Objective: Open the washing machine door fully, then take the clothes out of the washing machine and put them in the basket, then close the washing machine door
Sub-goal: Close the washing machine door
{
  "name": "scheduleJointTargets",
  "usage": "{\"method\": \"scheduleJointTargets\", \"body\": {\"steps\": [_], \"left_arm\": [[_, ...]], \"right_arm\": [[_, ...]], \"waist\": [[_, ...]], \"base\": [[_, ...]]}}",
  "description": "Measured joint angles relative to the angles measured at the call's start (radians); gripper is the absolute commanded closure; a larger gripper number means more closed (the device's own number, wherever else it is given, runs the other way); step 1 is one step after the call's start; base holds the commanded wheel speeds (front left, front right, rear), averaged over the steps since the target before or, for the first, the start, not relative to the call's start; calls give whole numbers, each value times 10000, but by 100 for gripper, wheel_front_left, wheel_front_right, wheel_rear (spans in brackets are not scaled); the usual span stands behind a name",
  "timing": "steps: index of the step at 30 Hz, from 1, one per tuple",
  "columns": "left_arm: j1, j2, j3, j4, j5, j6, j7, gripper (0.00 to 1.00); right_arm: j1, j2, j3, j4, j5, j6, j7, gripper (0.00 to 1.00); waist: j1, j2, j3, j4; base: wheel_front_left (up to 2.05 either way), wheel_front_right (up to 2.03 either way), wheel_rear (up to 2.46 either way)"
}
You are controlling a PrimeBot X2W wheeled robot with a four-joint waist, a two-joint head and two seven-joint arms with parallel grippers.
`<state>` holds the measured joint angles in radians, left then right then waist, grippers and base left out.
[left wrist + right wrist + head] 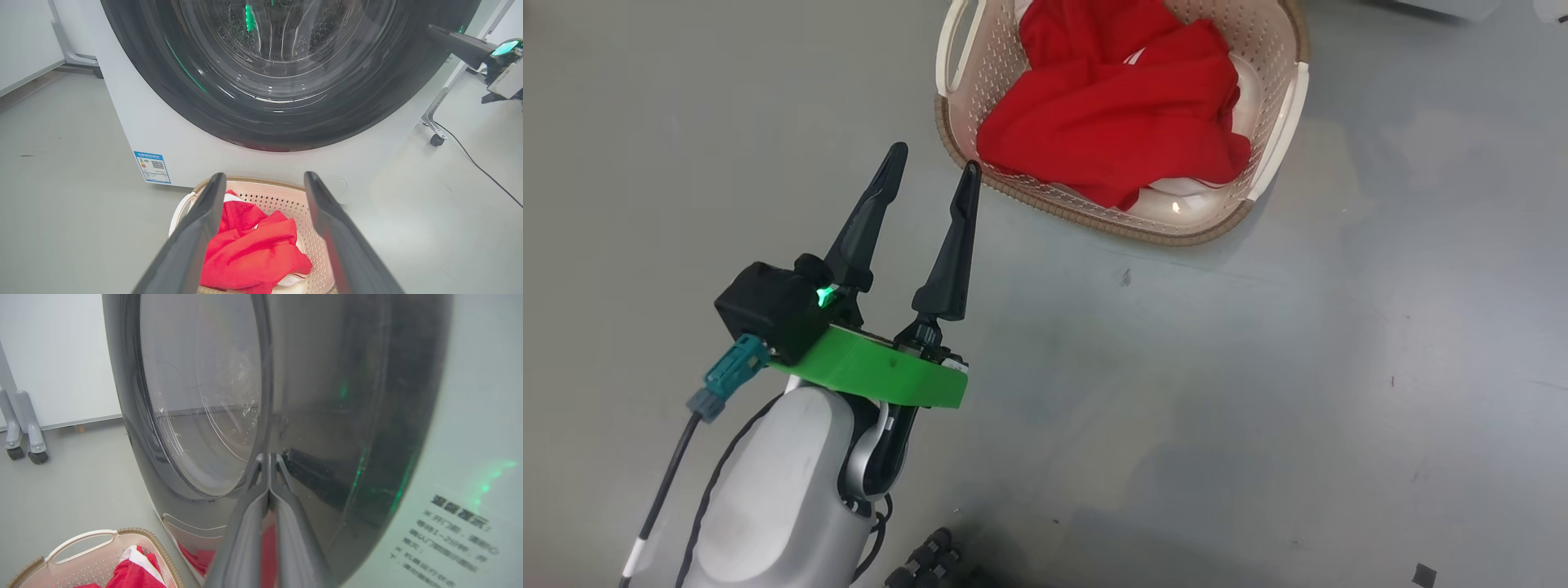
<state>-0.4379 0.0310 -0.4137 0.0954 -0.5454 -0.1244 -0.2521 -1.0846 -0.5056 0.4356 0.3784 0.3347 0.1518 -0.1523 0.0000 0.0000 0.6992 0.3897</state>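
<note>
Head view: left gripper (933, 161) at centre left, its two dark fingers spread wide with nothing between them, tips just beside the near rim of the basket (1094, 219) in the upper middle of the frame. The clothes (1111, 114), red with white trim, lie bunched inside the basket, which stands on the grey floor (1258, 367). Left wrist view: the open fingers frame the basket at bottom centre. The washing machine (163, 134) stands just behind it across the top, white front, blue label (152, 166) low on the panel at left. The washing machine door (282, 134) sits closed, flush with the front, and the perforated drum (286, 36) shows through its glass. Right gripper (433, 29) enters at upper right, fingers pressed together, gripping nothing, tip at the door's black rim. Right wrist view: the closed fingers rise from bottom centre to the glossy rim beside the glass bowl (204, 416); contact or a small gap, cannot tell. Basket corner with loop handle (81, 543) and red cloth at lower left. Castered stand legs (24, 433) at the left edge.
</note>
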Motion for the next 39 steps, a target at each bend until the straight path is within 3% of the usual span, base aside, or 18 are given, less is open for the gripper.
{"method": "scheduleJointTargets", "body": {"steps": [8, 26, 39], "left_arm": [[-32, -17, 71, 422, 115, 0, -2, 0], [596, 568, 617, 1235, 295, 0, 0, 0], [1791, 784, 823, 1547, 295, 0, 0, 0]], "right_arm": [[1051, 144, 36, 834, 199, -207, -750, 100], [4118, 1486, 29, 936, 602, -416, -997, 100], [6448, 2245, -802, -171, 721, -1254, -997, 100]], "waist": [[0, 0, -680, -128], [0, 0, -2909, -1181], [-1, 0, -4652, -2353]], "base": [[0, 0, 0], [0, 0, 0], [0, 0, 0]]}}
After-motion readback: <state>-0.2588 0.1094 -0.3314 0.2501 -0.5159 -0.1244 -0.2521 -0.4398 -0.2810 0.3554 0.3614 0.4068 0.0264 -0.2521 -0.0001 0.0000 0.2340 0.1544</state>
